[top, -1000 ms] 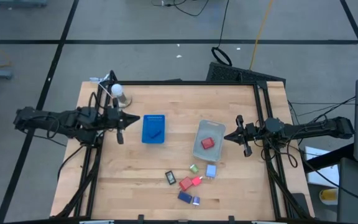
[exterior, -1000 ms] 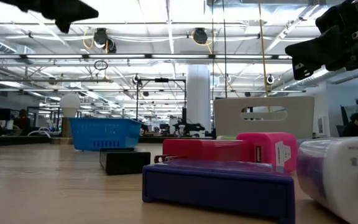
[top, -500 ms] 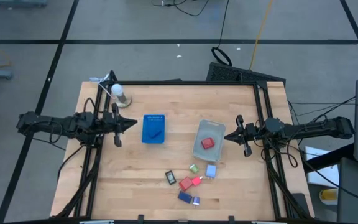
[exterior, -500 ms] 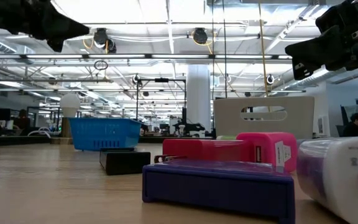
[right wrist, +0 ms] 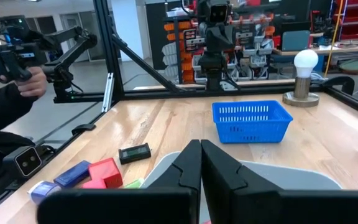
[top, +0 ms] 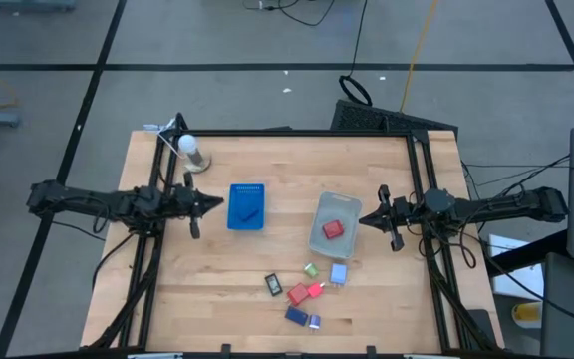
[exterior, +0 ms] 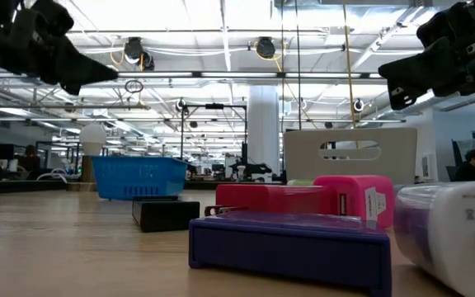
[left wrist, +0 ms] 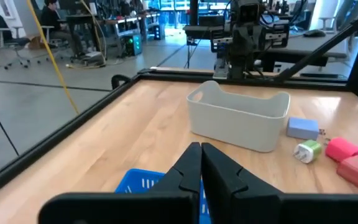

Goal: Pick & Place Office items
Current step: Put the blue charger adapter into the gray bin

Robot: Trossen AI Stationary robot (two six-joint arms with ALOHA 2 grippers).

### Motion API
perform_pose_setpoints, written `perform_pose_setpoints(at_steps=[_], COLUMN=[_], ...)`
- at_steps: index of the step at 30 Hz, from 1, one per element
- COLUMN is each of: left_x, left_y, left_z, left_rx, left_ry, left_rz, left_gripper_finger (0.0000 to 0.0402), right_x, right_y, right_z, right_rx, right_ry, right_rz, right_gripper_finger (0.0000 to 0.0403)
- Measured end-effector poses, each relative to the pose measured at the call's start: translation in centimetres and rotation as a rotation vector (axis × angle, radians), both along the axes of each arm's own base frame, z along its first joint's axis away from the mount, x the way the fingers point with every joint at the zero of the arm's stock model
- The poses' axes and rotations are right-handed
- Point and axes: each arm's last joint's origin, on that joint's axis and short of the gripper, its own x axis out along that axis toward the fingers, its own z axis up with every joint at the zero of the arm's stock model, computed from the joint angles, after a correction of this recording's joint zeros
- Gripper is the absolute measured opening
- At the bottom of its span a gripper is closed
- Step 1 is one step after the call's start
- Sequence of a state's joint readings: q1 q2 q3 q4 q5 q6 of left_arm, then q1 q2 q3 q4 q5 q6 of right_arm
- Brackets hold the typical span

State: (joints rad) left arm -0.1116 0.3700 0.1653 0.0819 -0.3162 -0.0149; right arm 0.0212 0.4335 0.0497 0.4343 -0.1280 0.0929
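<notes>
centre strip between blue tray [top: 246, 206] and grey bin [top: 333, 225] is bare wood, passable. upper half of table [top: 297, 160] open except lamp bulb [top: 189, 148] at upper left. lower centre crowded: office items [top: 305, 291] clustered just below the bin. lower left of table clear. left gripper [top: 217, 204] just left of the tray, right gripper [top: 365, 220] just right of the bin.
</notes>
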Motion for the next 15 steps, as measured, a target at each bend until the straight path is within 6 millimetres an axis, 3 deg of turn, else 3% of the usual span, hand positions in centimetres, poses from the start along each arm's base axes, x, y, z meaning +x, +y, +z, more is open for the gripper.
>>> perform_pose_setpoints(at_steps=[9, 15], left_x=[0.0, 0.0], left_y=[0.0, 0.0], left_z=[-2.3, -2.5], left_rx=[0.001, -0.013], left_ry=[-0.047, -0.049], left_rz=[0.006, 0.008], left_gripper_finger=[0.0013, 0.0023], right_x=[0.3, 1.3], right_y=[0.0, 0.0], right_z=[-0.2, 1.4], right_rx=[0.054, 0.003], right_ry=[0.044, 0.063], right_rz=[0.002, 0.006], right_gripper_finger=[0.0000, 0.0000])
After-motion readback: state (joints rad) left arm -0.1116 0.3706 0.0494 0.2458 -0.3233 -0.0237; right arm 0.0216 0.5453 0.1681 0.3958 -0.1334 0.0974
